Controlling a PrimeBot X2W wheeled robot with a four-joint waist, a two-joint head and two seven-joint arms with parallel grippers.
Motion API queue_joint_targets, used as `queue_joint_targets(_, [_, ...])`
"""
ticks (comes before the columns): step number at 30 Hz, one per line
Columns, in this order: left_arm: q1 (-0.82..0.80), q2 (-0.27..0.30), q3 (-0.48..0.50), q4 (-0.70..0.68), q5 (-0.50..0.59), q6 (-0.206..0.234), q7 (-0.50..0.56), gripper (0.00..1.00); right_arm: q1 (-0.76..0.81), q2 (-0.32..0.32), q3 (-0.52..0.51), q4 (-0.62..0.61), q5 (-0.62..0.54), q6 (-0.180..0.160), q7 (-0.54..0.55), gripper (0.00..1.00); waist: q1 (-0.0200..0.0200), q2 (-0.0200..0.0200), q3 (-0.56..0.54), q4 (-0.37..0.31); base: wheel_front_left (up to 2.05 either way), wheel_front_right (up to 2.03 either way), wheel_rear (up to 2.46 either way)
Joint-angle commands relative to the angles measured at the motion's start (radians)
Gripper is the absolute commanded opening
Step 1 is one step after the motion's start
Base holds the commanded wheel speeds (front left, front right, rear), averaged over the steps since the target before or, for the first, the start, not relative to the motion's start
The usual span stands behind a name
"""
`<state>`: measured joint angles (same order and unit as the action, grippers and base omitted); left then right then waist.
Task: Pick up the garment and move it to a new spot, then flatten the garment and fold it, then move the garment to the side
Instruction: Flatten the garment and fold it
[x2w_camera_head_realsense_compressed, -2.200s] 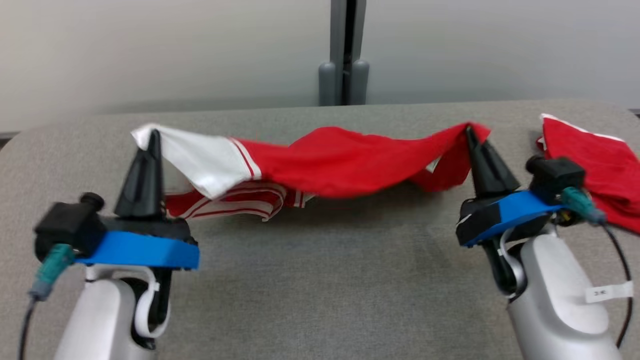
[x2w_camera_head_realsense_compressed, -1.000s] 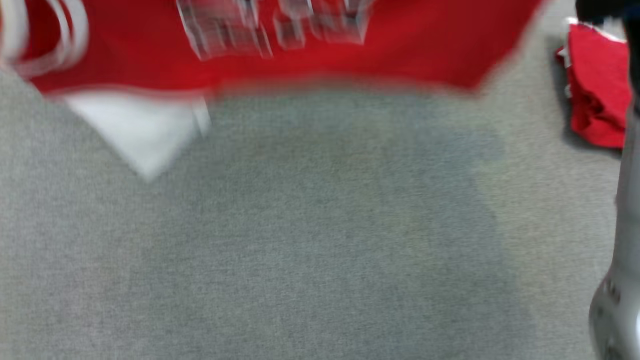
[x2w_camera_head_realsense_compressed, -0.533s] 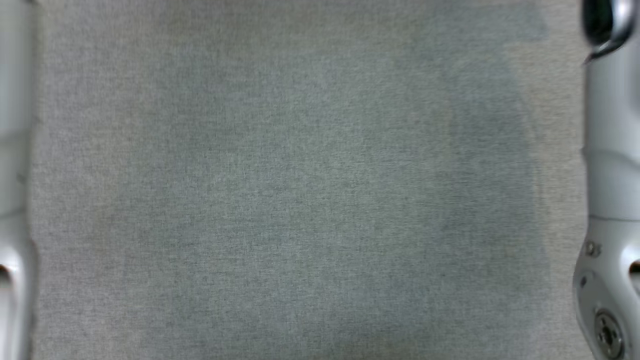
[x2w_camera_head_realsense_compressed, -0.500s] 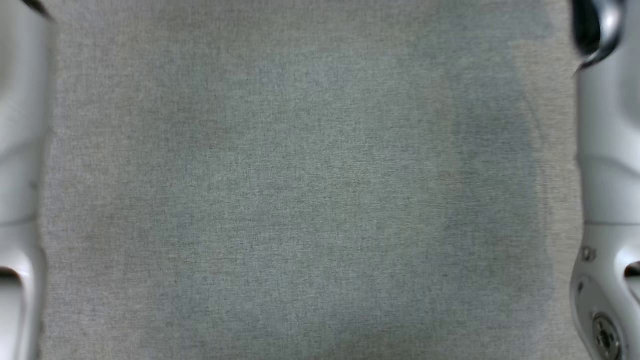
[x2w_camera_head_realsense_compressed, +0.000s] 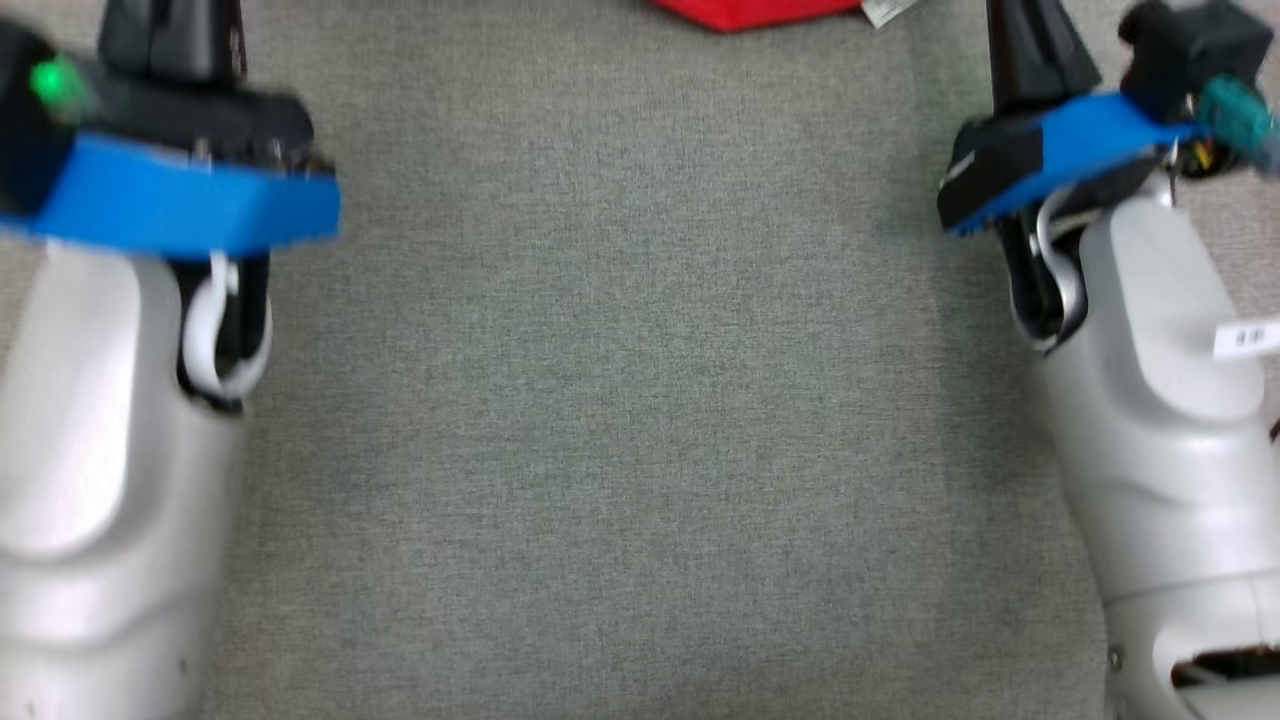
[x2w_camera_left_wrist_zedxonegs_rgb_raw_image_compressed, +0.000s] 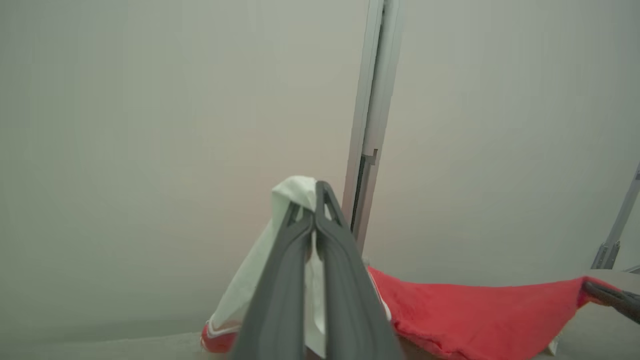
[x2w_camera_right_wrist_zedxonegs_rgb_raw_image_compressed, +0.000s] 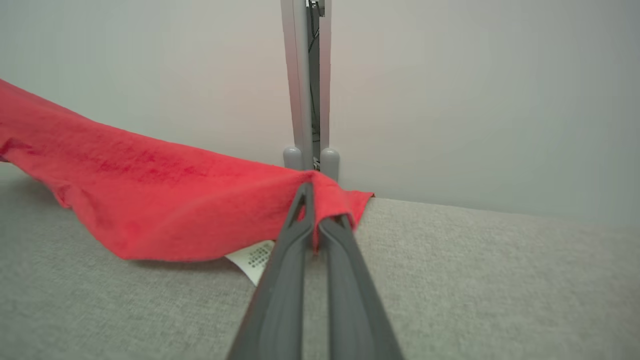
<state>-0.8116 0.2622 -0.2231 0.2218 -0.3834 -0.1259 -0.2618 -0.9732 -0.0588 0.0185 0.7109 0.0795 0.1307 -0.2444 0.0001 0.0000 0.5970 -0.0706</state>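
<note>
Forearm sticker: a white label (x2w_camera_head_realsense_compressed: 1245, 338) on the right arm; its marks are too blurred to read.
Left hand (x2w_camera_left_wrist_zedxonegs_rgb_raw_image_compressed: 307, 200): fingers pressed together, pinching the white end of the garment (x2w_camera_right_wrist_zedxonegs_rgb_raw_image_compressed: 150, 200).
Right hand (x2w_camera_right_wrist_zedxonegs_rgb_raw_image_compressed: 314, 207): fingers clamped on a red corner, just above the grey tabletop (x2w_camera_head_realsense_compressed: 620, 400).
Care tag (x2w_camera_right_wrist_zedxonegs_rgb_raw_image_compressed: 252, 257): white, hangs under the red edge beside the right hand; the fine print is illegible.
Garment lie: strung between both hands, long axis left to right over the tabletop's far part, sagging mid-span.
Behind: a pale wall and a grey upright post (x2w_camera_right_wrist_zedxonegs_rgb_raw_image_compressed: 306, 75).
</note>
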Motion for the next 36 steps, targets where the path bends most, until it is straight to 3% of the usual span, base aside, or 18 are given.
queue_joint_targets(1, [0.066, -0.010, 0.023, -0.045, -0.006, -0.005, -0.004, 0.00, 0.051, 0.001, 0.000, -0.032, 0.027, 0.000, -0.012, 0.00, -0.0001, 0.0000, -0.016, -0.002, 0.00, 0.00, 0.00])
queue_joint_targets(14, [0.530, -0.083, 0.075, -0.271, 0.008, -0.006, -0.004, 0.00, 0.461, 0.005, -0.026, -0.310, 0.097, 0.000, -0.015, 0.00, -0.0001, 0.0000, -0.211, 0.005, 0.00, 0.00, 0.00])
queue_joint_targets(18, [0.673, -0.098, 0.087, -0.338, 0.014, 0.000, -0.004, 0.00, 0.621, 0.007, -0.049, -0.430, 0.111, 0.000, 0.024, 0.00, -0.0001, 0.0000, -0.292, 0.015, 0.00, 0.00, 0.00])
queue_joint_targets(27, [0.944, -0.092, 0.079, -0.505, 0.041, 0.067, 0.028, 0.00, 0.959, 0.008, -0.116, -0.726, 0.191, 0.000, 0.199, 0.00, -0.0001, 0.0000, -0.421, 0.029, 0.00, 0.00, 0.00])
queue_joint_targets(31, [1.007, -0.092, 0.065, -0.536, 0.028, 0.078, 0.071, 0.00, 1.025, 0.008, -0.112, -0.767, 0.199, 0.000, 0.288, 0.00, -0.0001, 0.0000, -0.433, 0.028, 0.00, 0.00, 0.00])
queue_joint_targets(36, [1.032, -0.085, 0.058, -0.474, 0.016, 0.082, 0.114, 0.00, 1.024, 0.008, -0.082, -0.723, 0.199, 0.000, 0.357, 0.00, -0.0001, 0.0000, -0.434, 0.021, 0.00, 0.00, 0.00])
